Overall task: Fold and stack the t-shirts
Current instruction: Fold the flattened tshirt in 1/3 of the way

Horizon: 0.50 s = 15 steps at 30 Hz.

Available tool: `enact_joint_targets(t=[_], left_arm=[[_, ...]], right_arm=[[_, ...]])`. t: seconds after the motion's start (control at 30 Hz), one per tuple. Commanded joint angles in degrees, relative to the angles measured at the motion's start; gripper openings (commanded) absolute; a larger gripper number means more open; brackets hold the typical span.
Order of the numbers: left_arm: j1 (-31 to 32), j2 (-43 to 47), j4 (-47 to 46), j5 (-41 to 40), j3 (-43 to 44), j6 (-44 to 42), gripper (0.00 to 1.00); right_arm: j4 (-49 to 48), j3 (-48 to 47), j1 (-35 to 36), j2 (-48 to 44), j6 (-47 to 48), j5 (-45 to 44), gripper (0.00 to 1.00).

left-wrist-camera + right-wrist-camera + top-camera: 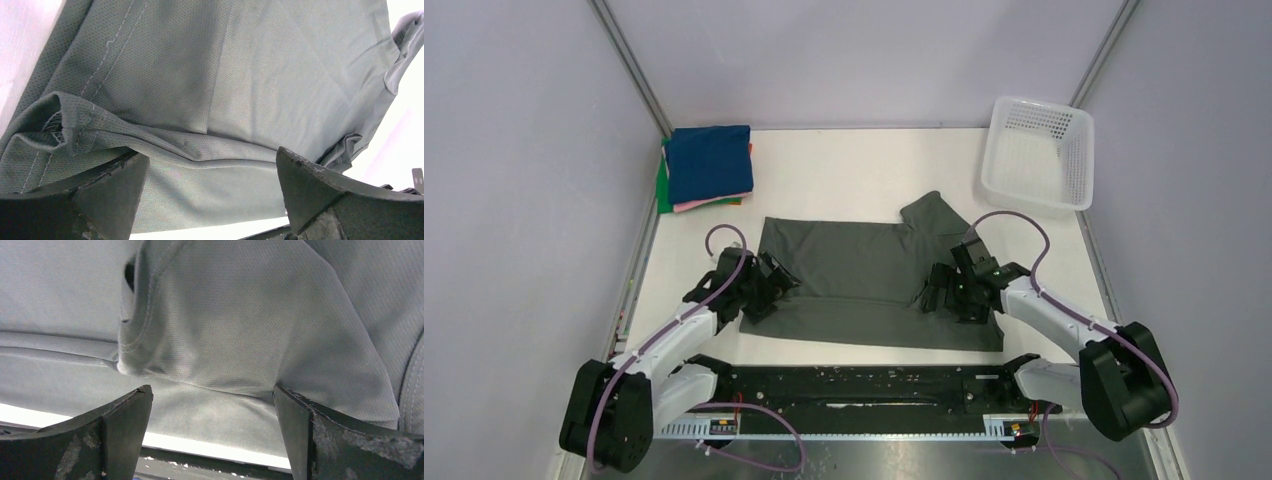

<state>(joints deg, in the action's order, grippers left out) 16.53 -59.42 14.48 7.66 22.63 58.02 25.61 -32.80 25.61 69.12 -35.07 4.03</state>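
Note:
A dark grey-green t-shirt (864, 270) lies spread on the white table, partly folded, one sleeve (931, 213) sticking up at its right. My left gripper (764, 290) hovers open over the shirt's left end; in its wrist view the fingers (112, 192) stand wide apart above the cloth (225, 80) with nothing between them. My right gripper (944, 290) is open over the shirt's right part; its fingers (125, 420) straddle a fold of the cloth (225, 330) without gripping it. A folded stack of t-shirts (707, 165), navy blue on top with pink, orange and green edges below, sits at the back left.
A white plastic mesh basket (1037, 155) stands at the back right corner. A black rail (864, 385) runs along the near table edge between the arm bases. Grey walls close in the left, right and back sides.

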Motion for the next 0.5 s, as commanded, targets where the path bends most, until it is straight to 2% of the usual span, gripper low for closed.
enact_joint_targets(t=[0.0,0.17,0.47], left_arm=[[2.4,2.3,10.9,-3.8,-4.0,2.4,0.99],[5.6,5.1,12.1,-4.3,-6.0,5.2,0.99],[8.1,16.1,19.1,-6.5,-6.4,8.1,0.99]], right_arm=[[7.0,2.0,0.4,-3.7,-0.6,-0.4,1.0],[9.9,2.7,0.4,-7.3,-0.4,-0.8,0.99],[11.4,3.3,0.4,-13.2,-0.6,-2.4,0.99]])
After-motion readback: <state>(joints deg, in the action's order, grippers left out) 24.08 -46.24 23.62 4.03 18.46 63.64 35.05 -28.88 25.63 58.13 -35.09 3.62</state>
